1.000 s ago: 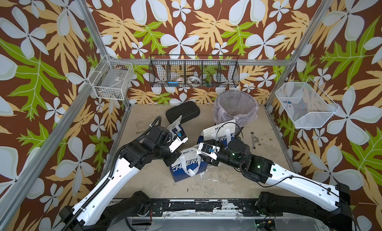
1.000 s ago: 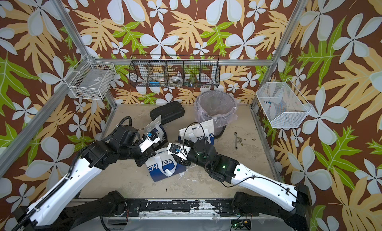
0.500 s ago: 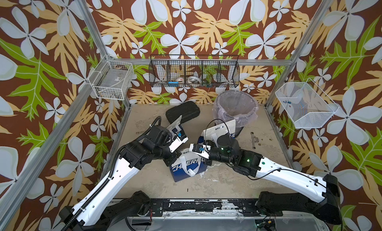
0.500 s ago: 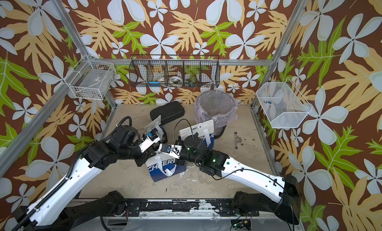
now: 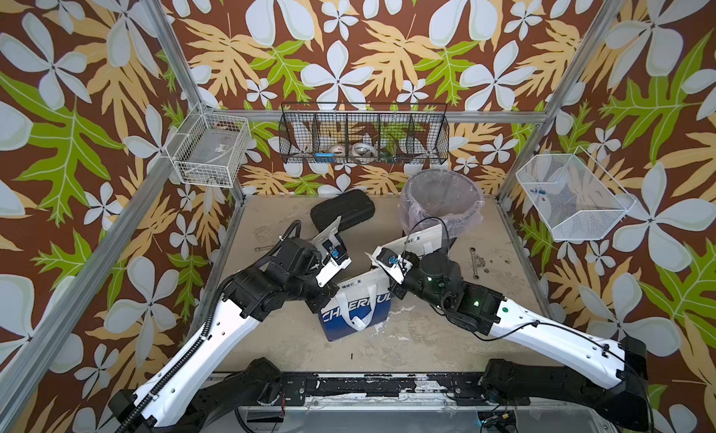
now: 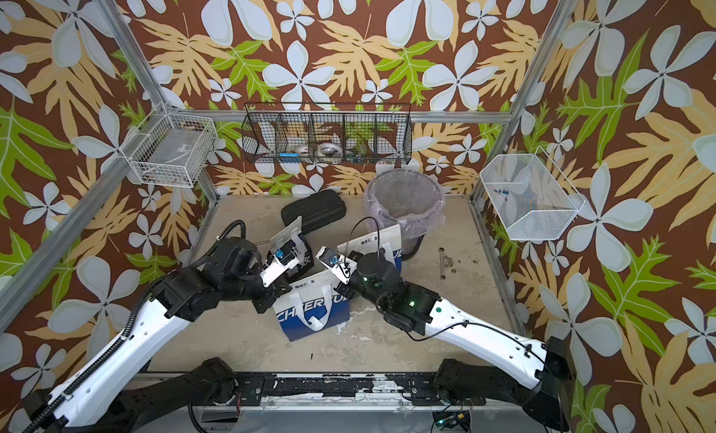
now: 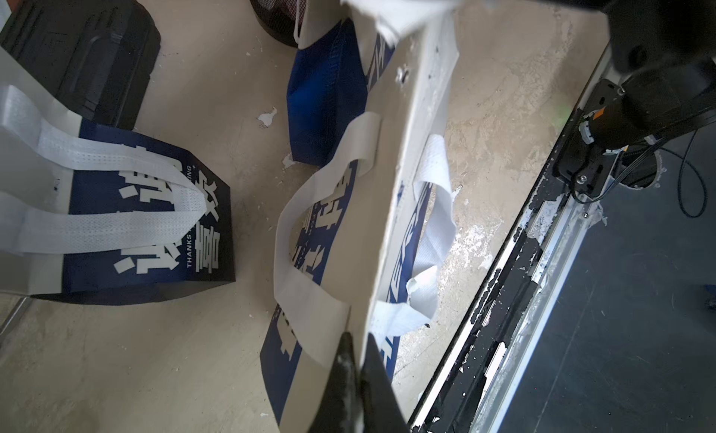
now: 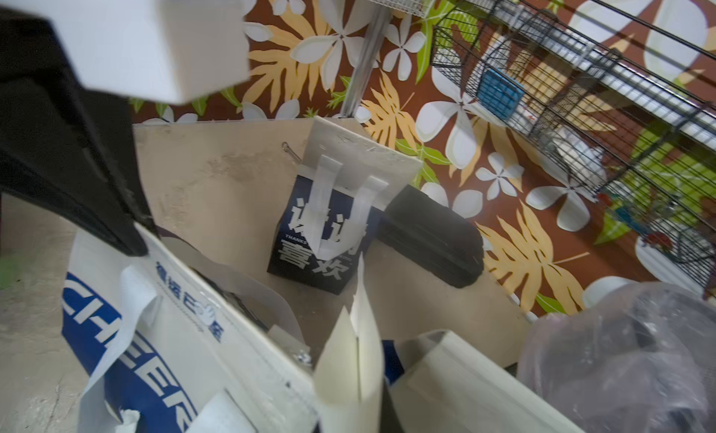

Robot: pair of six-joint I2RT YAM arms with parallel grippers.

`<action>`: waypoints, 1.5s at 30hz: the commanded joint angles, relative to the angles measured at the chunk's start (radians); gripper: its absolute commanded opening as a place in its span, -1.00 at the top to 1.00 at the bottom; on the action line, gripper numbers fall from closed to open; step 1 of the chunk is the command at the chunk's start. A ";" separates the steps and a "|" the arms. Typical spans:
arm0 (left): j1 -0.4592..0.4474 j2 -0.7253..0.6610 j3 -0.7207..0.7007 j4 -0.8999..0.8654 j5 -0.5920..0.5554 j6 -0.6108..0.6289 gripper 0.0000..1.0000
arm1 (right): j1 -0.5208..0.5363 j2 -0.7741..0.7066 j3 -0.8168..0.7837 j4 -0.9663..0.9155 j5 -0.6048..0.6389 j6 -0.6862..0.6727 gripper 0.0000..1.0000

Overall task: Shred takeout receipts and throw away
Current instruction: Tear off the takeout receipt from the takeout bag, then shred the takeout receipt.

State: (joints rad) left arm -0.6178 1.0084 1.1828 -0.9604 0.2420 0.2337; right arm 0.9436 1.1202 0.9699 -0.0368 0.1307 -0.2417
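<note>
A blue-and-white bag (image 5: pixel 348 307) (image 6: pixel 306 311) stands mid-table. My left gripper (image 7: pixel 358 357) (image 5: pixel 315 299) is shut on the bag's white top edge (image 7: pixel 387 233) at its left corner. My right gripper (image 5: pixel 393 289) (image 6: pixel 345 291) sits at the bag's right corner. It is shut on a folded white takeout receipt (image 8: pixel 352 349) that stands up from the jaws and hides them. The receipt's torn end (image 7: pixel 391 8) shows in the left wrist view. No other receipt is in view.
Two more bags stand behind, one (image 5: pixel 329 235) by the left wrist and one (image 5: pixel 418 237) by the lined trash bin (image 5: pixel 441 198). A black case (image 5: pixel 343 212) lies at the back. A wrench (image 5: pixel 473 256) lies to the right. Wire baskets hang on the walls.
My right gripper reached left to the bag's top edge, closed there, and has drawn back a little with white paper in it. The left arm has held still.
</note>
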 commanded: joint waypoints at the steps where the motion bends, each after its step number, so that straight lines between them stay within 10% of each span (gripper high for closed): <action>1: 0.000 0.004 0.019 0.020 -0.022 -0.016 0.48 | -0.054 -0.048 0.001 0.032 -0.044 0.056 1.00; 9: 0.001 0.011 0.182 0.084 0.048 0.020 -0.56 | -0.325 -0.100 0.138 -0.091 -0.597 0.106 1.00; 21: -0.062 0.443 0.710 0.163 0.348 0.242 -0.80 | -0.476 0.061 0.404 -0.429 -0.876 -0.191 1.00; 26: -0.074 0.604 0.902 0.017 0.438 0.307 -0.54 | -0.485 0.109 0.456 -0.473 -0.938 -0.254 1.00; 37: -0.076 0.610 0.866 0.051 0.497 0.325 0.70 | -0.490 0.195 0.506 -0.478 -1.045 -0.290 1.00; 45: -0.076 0.608 0.831 0.072 0.490 0.320 1.00 | -0.490 0.228 0.533 -0.472 -1.054 -0.287 1.00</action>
State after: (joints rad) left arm -0.6899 1.6157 2.0148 -0.8829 0.6880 0.5503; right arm 0.4522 1.3430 1.4929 -0.5556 -0.9161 -0.5285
